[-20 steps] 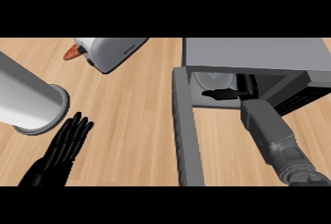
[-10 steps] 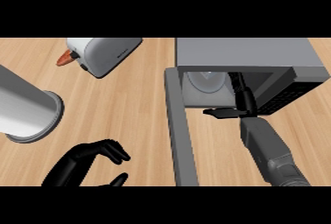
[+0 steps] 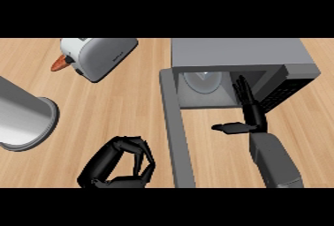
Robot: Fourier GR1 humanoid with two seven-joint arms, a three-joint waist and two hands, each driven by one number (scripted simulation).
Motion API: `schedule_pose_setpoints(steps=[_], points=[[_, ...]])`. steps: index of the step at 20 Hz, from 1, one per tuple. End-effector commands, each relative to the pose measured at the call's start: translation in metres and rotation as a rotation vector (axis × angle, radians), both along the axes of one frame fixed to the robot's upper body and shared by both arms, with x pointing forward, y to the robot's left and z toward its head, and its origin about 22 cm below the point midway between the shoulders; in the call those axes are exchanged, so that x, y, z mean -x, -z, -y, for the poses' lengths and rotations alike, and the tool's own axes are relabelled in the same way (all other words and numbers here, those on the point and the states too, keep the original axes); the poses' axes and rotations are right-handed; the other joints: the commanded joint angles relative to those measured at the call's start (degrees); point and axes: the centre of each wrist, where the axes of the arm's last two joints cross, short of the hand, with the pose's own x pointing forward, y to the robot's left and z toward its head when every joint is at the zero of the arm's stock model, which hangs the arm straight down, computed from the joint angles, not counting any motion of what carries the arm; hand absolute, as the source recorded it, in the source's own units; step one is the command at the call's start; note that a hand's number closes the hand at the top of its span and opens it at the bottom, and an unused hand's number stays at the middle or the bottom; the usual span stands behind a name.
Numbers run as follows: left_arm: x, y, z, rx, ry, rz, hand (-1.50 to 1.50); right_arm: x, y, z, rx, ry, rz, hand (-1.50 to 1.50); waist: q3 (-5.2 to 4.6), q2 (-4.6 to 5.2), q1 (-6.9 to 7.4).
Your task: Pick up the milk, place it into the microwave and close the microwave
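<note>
Standing open, the microwave door (image 3: 177, 141) divides toaster (image 3: 99, 56) from right robot hand (image 3: 253, 115).

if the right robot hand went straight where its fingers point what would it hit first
Likely the inside of the open microwave: the right robot hand points into its cavity, though depth is unclear.

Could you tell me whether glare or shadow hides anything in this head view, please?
Head view: even light, no glare on the light wooden counter; the open grey microwave is dim inside, so the pale rounded shape there is hard to identify; the fingertips of the black right robot hand partly blend into the dark cavity wall.
</note>
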Motion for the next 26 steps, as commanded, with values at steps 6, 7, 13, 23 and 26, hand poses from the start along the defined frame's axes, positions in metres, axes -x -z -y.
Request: schedule_pose_setpoints(steps=[6, 7, 13, 23, 26], points=[[-0.009, 0.043, 0.046, -0.093, 0.161, -0.078, 1.5, 0.058, -0.003, 0.033, 0.03, -0.005, 0.04, -1.5, -0.12, -0.12, -1.22], [-0.009, 0.048, 0.052, -0.079, 0.169, -0.092, 1.5, 0.061, -0.011, 0.046, 0.02, -0.019, 0.043, -1.5, -0.13, -0.07, -1.33], [0.004, 0.055, 0.098, -0.092, 0.29, -0.102, 1.5, 0.097, -0.043, 0.05, -0.01, 0.004, 0.076, -1.5, -0.11, 0.12, -1.22], [0.006, 0.06, 0.154, -0.135, 0.189, -0.067, 1.5, 0.117, -0.098, 0.067, -0.081, -0.065, 0.124, -1.5, -0.12, 0.81, -2.77], [-0.005, 0.055, 0.157, -0.091, 0.102, -0.043, 1.5, 0.121, -0.113, 0.075, -0.064, -0.113, 0.143, -1.5, -0.2, 0.98, -4.4]])
